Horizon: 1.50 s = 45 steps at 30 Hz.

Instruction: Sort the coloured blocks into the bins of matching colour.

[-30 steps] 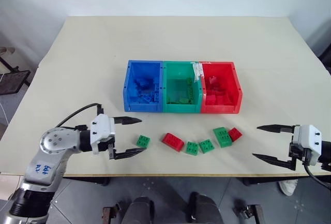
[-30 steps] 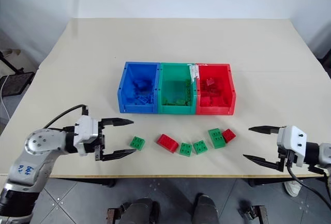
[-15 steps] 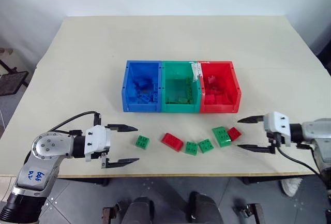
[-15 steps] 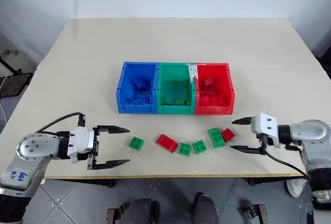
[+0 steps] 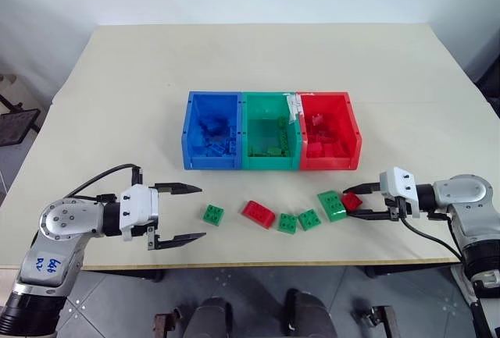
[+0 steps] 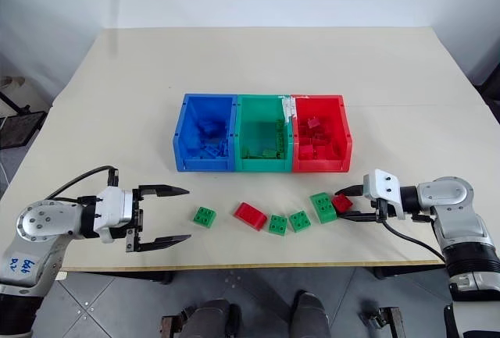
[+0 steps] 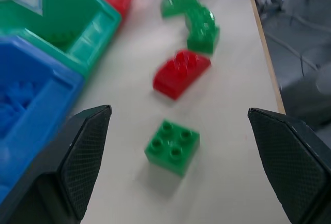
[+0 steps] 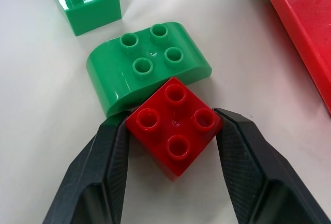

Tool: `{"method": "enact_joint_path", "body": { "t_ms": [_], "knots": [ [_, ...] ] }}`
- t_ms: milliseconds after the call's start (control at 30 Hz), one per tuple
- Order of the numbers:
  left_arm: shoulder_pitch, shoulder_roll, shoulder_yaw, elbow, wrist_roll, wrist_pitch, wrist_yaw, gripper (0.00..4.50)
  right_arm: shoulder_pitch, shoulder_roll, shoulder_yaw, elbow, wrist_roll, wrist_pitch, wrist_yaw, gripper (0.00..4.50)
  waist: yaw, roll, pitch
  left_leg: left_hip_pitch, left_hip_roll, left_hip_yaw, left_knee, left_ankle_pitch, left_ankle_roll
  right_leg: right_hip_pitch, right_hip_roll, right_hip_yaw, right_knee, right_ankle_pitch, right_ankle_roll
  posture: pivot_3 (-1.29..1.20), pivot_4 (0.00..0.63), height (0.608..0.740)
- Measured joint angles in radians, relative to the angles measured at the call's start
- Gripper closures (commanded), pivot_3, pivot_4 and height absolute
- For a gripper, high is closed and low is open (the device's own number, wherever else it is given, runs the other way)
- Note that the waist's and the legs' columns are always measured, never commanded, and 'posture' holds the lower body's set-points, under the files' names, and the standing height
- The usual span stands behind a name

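The small red block (image 8: 175, 125) is being clamped by the right gripper (image 8: 173, 146), whose two black fingers (image 8: 111, 157) are pressing on opposite corners of the square brick, seen at lower centre of the right wrist view. In the left eye view this pair is sitting at right of centre, below the red bin (image 5: 349, 112).

The grip is being taken across the diagonal, so the hold is probably less secure than a flat-sided one; the squeeze is best being kept firm before any lift. The rounded green block (image 8: 147, 66) is touching the red one along its far edge (it may be dragged along), so a straight upward lift is being called for rather than a sideways pull. After that, the block is to be carried up the frame and over the red bin's near wall before release.

The left gripper (image 5: 178, 213) is standing wide open and empty at lower left of the left eye view, with a square green block (image 7: 172, 146) lying just beyond the tips of its spread fingers. A red oblong block (image 5: 258, 213) and two more green squares (image 5: 299, 221) are lying on the table (image 5: 117, 104) at lower centre.
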Motion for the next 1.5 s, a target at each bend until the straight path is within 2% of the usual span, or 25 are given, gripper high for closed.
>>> {"method": "enact_joint_path", "body": {
  "t_ms": [67, 167, 333, 433, 567, 667, 767, 833, 967, 1100, 1233, 1333, 1500],
  "knots": [
    [0.001, -0.02, 0.031, -0.021, -0.038, 0.035, 0.034, 0.0, -0.007, 0.0, -0.031, -0.092, 0.066, 0.132, -0.032, 2.42, 0.0, 0.001, 0.0, 0.0, 0.0, 0.0, 0.0, 0.0, 0.0, 0.0, 0.0, 0.0, 0.0, 0.0, 0.0, 0.0, 0.15, 0.74],
    [-0.005, -0.055, 0.072, -0.044, -0.085, 0.093, 0.111, 0.0, -0.138, 0.028, -0.07, -0.178, 0.123, 0.347, -0.176, 2.42, -0.009, 0.002, 0.001, 0.001, 0.0, 0.0, 0.0, 0.0, 0.0, -0.001, 0.0, 0.001, 0.002, 0.0, 0.0, 0.0, 0.15, 0.74],
    [-0.001, -0.07, 0.111, -0.046, -0.101, 0.148, 0.185, 0.0, -0.287, 0.109, -0.066, -0.161, 0.094, 0.436, -0.344, 2.42, 0.001, 0.001, 0.001, -0.001, 0.0, -0.002, 0.0, -0.001, -0.002, -0.002, 0.0, -0.001, 0.004, 0.0, 0.0, 0.0, 0.15, 0.74],
    [-0.003, -0.062, 0.136, -0.031, -0.101, 0.167, 0.207, 0.0, -0.427, 0.168, -0.006, -0.014, -0.003, 0.463, -0.446, 1.46, 0.0, 0.002, 0.001, -0.003, -0.001, -0.001, 0.0, -0.001, -0.002, -0.006, 0.0, 0.001, 0.006, 0.0, 0.0, 0.0, 0.15, 0.74],
    [-0.005, -0.059, 0.151, -0.027, -0.103, 0.196, 0.227, 0.0, -0.457, 0.191, -0.003, 0.03, -0.027, 0.441, -0.467, 0.09, -0.001, 0.002, 0.001, -0.005, -0.001, -0.001, -0.001, -0.001, -0.002, -0.011, 0.0, 0.0, 0.009, 0.0, 0.0, 0.0, 0.15, 0.74],
    [-0.019, -0.059, 0.166, -0.029, -0.114, 0.241, 0.259, 0.0, -0.44, 0.193, -0.003, -0.004, -0.026, 0.44, -0.462, 0.04, -0.005, 0.002, 0.001, -0.008, 0.0, 0.0, -0.001, -0.001, -0.002, -0.015, 0.0, 0.001, 0.011, 0.0, 0.0, 0.0, 0.15, 0.74],
    [-0.016, -0.054, 0.165, -0.035, -0.113, 0.242, 0.24, 0.0, -0.37, 0.162, -0.027, -0.086, -0.011, 0.447, -0.438, 0.04, -0.002, 0.002, 0.001, -0.008, 0.0, 0.001, -0.001, -0.001, -0.002, -0.015, 0.0, 0.001, 0.011, 0.0, 0.0, 0.0, 0.15, 0.74],
    [-0.009, -0.045, 0.152, -0.034, -0.103, 0.236, 0.215, 0.0, -0.268, 0.118, -0.054, -0.176, 0.017, 0.458, -0.412, 0.04, 0.004, 0.001, 0.0, -0.008, 0.0, 0.0, -0.001, -0.001, -0.002, -0.014, 0.0, 0.0, 0.011, 0.0, 0.0, 0.0, 0.15, 0.74],
    [-0.016, -0.023, 0.078, -0.011, -0.036, 0.17, 0.141, 0.0, 0.013, 0.031, -0.178, -0.375, 0.101, 0.474, -0.355, 0.04, 0.019, 0.001, 0.001, -0.008, -0.001, 0.003, 0.0, -0.001, -0.002, -0.015, 0.0, 0.002, 0.01, 0.0, 0.0, 0.0, 0.15, 0.74],
    [-0.065, -0.051, 0.002, 0.026, 0.009, 0.112, 0.111, 0.0, 0.281, -0.032, -0.318, -0.585, 0.17, 0.496, -0.324, 0.04, 0.025, 0.001, 0.0, -0.006, 0.0, 0.006, 0.001, 0.0, -0.001, -0.014, 0.0, 0.005, 0.01, 0.0, 0.0, 0.0, 0.15, 0.74],
    [-0.084, -0.058, -0.066, 0.054, 0.032, 0.082, 0.066, 0.0, 0.493, -0.068, -0.418, -0.656, 0.167, 0.47, -0.291, 0.04, 0.026, 0.0, 0.0, -0.004, 0.0, 0.01, 0.0, -0.001, -0.001, -0.013, 0.0, 0.008, 0.01, 0.0, 0.0, 0.0, 0.15, 0.74],
    [-0.11, -0.058, -0.093, 0.067, 0.033, 0.077, 0.038, 0.0, 0.607, -0.074, -0.45, -0.674, 0.158, 0.448, -0.265, 0.04, 0.026, 0.0, 0.0, -0.003, 0.0, 0.011, 0.0, -0.001, -0.001, -0.013, 0.0, 0.01, 0.01, 0.0, 0.0, 0.0, 0.15, 0.74],
    [-0.134, -0.058, -0.103, 0.088, 0.042, 0.062, 0.018, 0.0, 0.624, -0.077, -0.45, -0.773, 0.194, 0.556, -0.303, 0.04, 0.02, 0.0, 0.0, -0.001, 0.0, 0.013, 0.0, -0.001, -0.001, -0.014, 0.001, 0.013, 0.01, 0.0, 0.0, 0.0, 0.15, 0.74]
  ]
}}
